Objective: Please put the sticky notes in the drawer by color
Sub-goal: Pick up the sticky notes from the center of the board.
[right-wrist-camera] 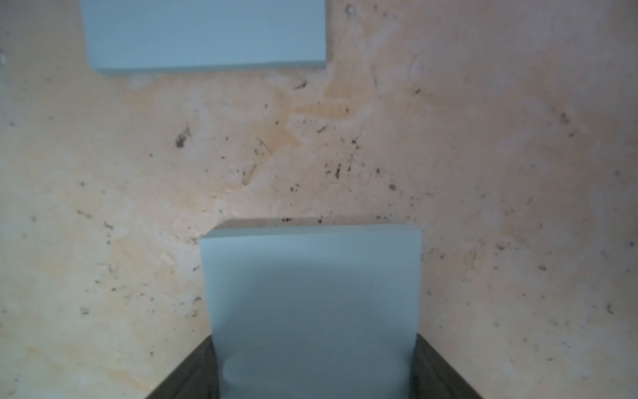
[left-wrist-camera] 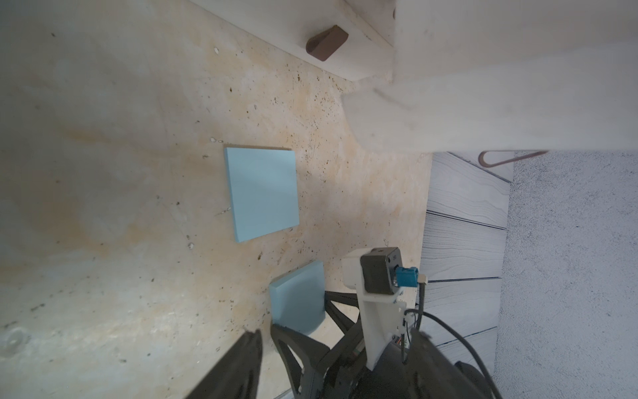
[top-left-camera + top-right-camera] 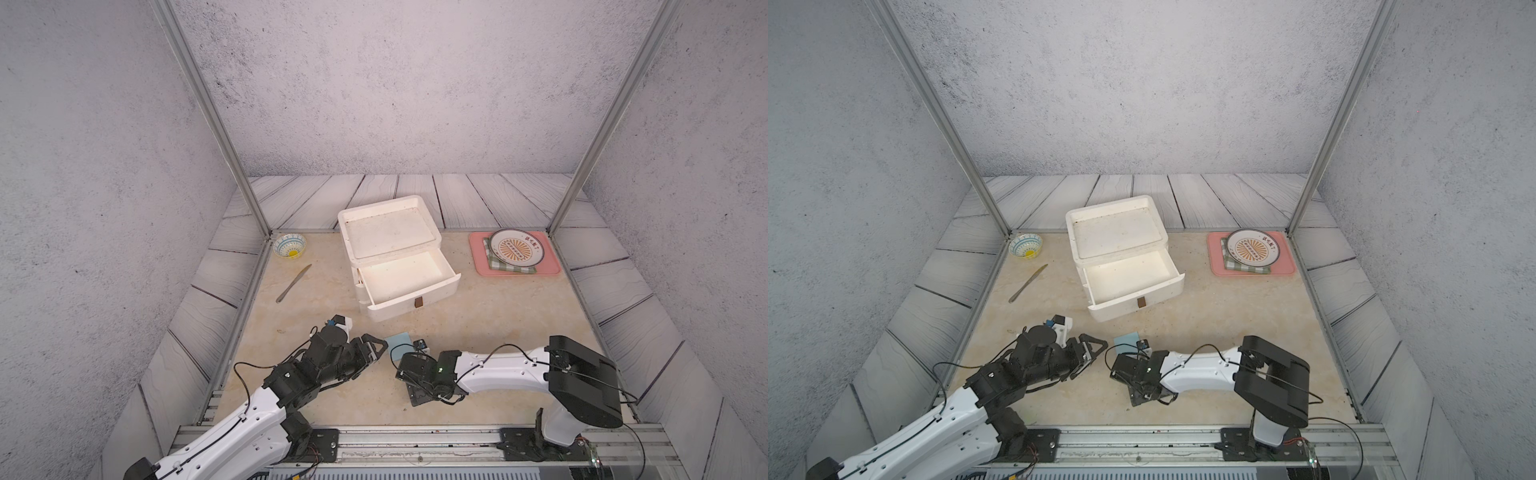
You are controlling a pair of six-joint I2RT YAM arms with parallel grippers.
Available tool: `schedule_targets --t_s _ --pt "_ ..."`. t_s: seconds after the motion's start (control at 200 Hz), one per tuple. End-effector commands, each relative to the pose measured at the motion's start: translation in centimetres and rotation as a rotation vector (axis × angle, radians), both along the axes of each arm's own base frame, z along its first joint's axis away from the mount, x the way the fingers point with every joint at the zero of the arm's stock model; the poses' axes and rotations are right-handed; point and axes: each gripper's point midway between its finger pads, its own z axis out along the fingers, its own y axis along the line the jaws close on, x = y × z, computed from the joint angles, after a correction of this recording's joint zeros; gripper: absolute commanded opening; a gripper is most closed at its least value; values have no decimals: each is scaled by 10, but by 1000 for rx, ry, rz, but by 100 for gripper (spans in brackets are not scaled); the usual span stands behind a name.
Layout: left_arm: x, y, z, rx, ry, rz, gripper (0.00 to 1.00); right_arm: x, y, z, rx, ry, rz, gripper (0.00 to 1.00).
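2 light blue square sticky note pads on the go here. The gripped light blue pad [image 1: 310, 293] sits between the right fingers [image 1: 186, 376], which have a dark finger pressed against each of its side edges, so they're clamped on it. Honestly can't tell whether it's off the beige marble-look counter [image 3: 498, 332] or still resting on it.

The loose light blue pad [image 2: 262, 197] lies flat on the counter close by, with a strip of bare counter between the 2. In both top views it's the blue square in the lower middle of the frame, just above the right arm's wrist.

The left fingers [image 2: 241, 369] are spread apart with nothing between them. They hang just left of the pads, in the lower middle of a top view.

The white plastic 3-drawer cabinet [image 3: 344, 232] stands mid-frame. Its top drawer [image 3: 395, 308] is pulled out toward the arms, white inside showing. Both pads are on the counter in front of it, not in it.

Other stuff:
- a small patterned bowl [image 3: 289, 245] and a metal table knife [image 3: 294, 277] left of the cabinet
- on the right, a pink tray [image 3: 482, 266] carrying a green checked cloth [image 3: 511, 268] and a round plate with an orange sunburst [image 3: 516, 248]
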Motion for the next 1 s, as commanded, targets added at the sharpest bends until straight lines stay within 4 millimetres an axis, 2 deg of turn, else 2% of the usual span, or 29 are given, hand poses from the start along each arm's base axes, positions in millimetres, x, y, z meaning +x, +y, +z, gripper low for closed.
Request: schedule_targets --t_s 0.0,0.16,0.295,0.4,0.49,0.595,0.701,0.861,0.991 --pt "2 3 6 7 -28 0 71 -5 -10 -1 -45 20 16 77" --pt "2 1 5 17 -27 -14 70 1 -21 25 -37 -44 36 76" --pt "2 -9 7 4 -23 -59 71 5 -21 60 32 -99 72 76" --pt "1 -28 14 -51 -24 -138 71 5 -14 86 114 -135 127 76" --pt "-2 -50 30 -112 -44 -254 71 2 -11 102 168 -155 183 76" --pt "-11 -71 44 -138 -45 -407 71 2 -17 115 192 -184 208 76" --pt "-19 -82 43 -162 -25 -498 71 2 -24 127 208 -214 221 76" --pt "-30 -90 42 -202 6 -591 69 3 -25 147 279 -257 221 77" --pt "-38 -90 48 -216 10 -617 68 0 -20 154 333 -252 227 76"
